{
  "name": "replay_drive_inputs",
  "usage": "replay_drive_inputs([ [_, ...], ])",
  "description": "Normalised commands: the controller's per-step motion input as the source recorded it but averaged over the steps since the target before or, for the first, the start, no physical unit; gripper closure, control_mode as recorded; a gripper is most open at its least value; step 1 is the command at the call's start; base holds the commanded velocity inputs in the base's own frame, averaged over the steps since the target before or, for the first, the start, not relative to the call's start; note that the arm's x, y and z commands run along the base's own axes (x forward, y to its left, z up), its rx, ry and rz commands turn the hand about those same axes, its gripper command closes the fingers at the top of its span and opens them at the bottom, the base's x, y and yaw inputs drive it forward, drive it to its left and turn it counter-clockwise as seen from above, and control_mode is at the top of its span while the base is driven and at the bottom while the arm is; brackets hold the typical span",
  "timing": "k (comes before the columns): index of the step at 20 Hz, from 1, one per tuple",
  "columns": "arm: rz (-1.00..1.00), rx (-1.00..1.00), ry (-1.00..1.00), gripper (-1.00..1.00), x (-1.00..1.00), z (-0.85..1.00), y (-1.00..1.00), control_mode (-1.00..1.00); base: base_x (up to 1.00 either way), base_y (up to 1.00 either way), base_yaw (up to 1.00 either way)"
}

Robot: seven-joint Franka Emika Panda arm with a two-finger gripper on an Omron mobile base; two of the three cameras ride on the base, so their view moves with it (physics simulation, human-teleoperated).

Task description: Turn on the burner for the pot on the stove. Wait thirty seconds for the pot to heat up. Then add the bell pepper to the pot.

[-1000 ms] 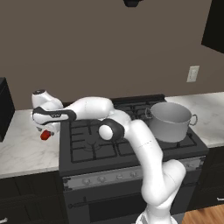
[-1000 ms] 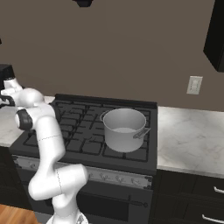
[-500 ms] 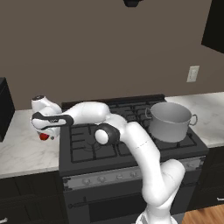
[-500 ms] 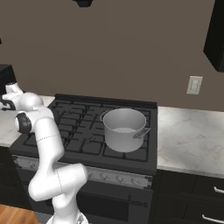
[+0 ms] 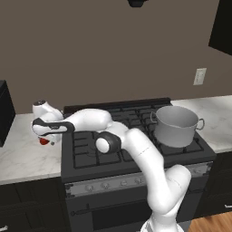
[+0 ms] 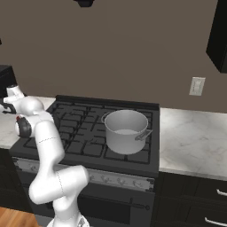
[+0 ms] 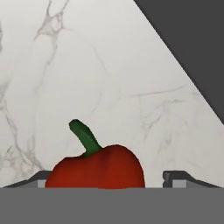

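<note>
From the left base view, the arm reaches over to the white counter (image 5: pixel 27 156) left of the stove (image 5: pixel 136 149), with the gripper (image 5: pixel 45 139) down over the red bell pepper (image 5: pixel 43 141). The pot (image 5: pixel 176 126) sits on the stove's right side. In the right base view, the pot (image 6: pixel 126 131) stands well apart from the hand. In the hand view, the bell pepper (image 7: pixel 98 168) lies on the counter between the two fingertips (image 7: pixel 177 178), which stand wide on either side; a gap shows on the right.

counter (image 7: pixel 131 78) bare round bell pepper (image 7: pixel 98 168) | pot (image 5: pixel 176 125) far right, top open
</note>
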Motion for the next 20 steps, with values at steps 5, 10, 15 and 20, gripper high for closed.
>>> replay_drive_inputs([
  [5, 0.00, 0.00, 0.00, 1.00, 0.03, -0.15, -0.03, -1.00, 0.00, 0.00, 0.00],
  [10, 0.00, 0.00, 0.00, 1.00, -0.01, 0.03, -0.31, -1.00, 0.00, 0.00, 0.00],
  [15, 0.00, 0.00, 0.00, 1.00, -0.26, 0.52, -0.71, -1.00, 0.00, 0.00, 0.00],
  [20, 0.00, 0.00, -0.01, 1.00, -0.61, 0.35, -0.92, -1.00, 0.00, 0.00, 0.00],
])
